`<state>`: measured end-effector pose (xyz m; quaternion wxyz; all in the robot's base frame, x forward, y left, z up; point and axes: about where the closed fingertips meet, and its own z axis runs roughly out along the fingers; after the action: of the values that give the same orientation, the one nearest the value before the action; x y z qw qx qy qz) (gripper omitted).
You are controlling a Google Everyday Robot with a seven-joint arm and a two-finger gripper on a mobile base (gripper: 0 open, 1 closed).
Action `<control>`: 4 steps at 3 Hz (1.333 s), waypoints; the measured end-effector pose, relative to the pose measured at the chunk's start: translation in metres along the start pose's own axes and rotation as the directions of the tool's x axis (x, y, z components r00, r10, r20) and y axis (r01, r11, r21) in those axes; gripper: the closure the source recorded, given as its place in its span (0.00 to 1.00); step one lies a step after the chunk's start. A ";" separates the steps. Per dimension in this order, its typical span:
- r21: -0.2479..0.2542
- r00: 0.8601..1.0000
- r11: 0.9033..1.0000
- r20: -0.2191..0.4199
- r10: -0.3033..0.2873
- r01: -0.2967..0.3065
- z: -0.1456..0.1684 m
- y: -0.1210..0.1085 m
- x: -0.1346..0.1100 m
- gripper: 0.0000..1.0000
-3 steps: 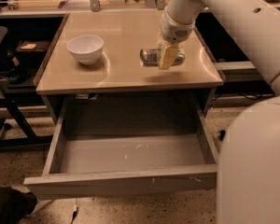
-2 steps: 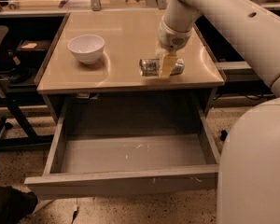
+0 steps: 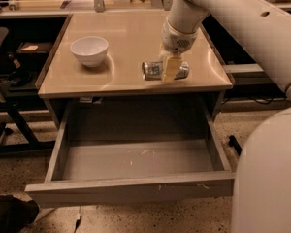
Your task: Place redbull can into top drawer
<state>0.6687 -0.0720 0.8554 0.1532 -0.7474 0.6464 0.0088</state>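
The redbull can [image 3: 153, 70] is a slim silver can held sideways just above the tan desk top [image 3: 126, 38] near its front edge. My gripper [image 3: 169, 70] comes down from the white arm and straddles the can's middle; one yellowish finger [image 3: 169, 68] shows in front of it, and the gripper is shut on the can. The can's ends stick out left and right of the finger. The top drawer [image 3: 136, 159] is pulled out wide open below the desk, grey, with whitish scuffs on its floor and nothing in it.
A white bowl [image 3: 89, 50] stands on the desk's left half. My white arm and body [image 3: 269, 169] fill the right side. A dark chair base [image 3: 9, 125] stands at the left of the desk on speckled floor.
The gripper and the can have moved together toward the desk's front edge, still over the desk top. The bowl and drawer have not moved.
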 end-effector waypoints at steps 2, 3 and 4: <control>-0.068 0.983 0.982 0.039 0.181 -0.178 -0.008 0.099 -0.051 1.00; -0.062 0.985 0.984 0.037 0.171 -0.169 -0.007 0.100 -0.053 1.00; -0.087 0.974 0.972 0.043 0.224 -0.219 0.025 0.115 -0.055 1.00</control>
<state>0.5526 -0.0268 0.8178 0.1374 -0.6757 0.7206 0.0719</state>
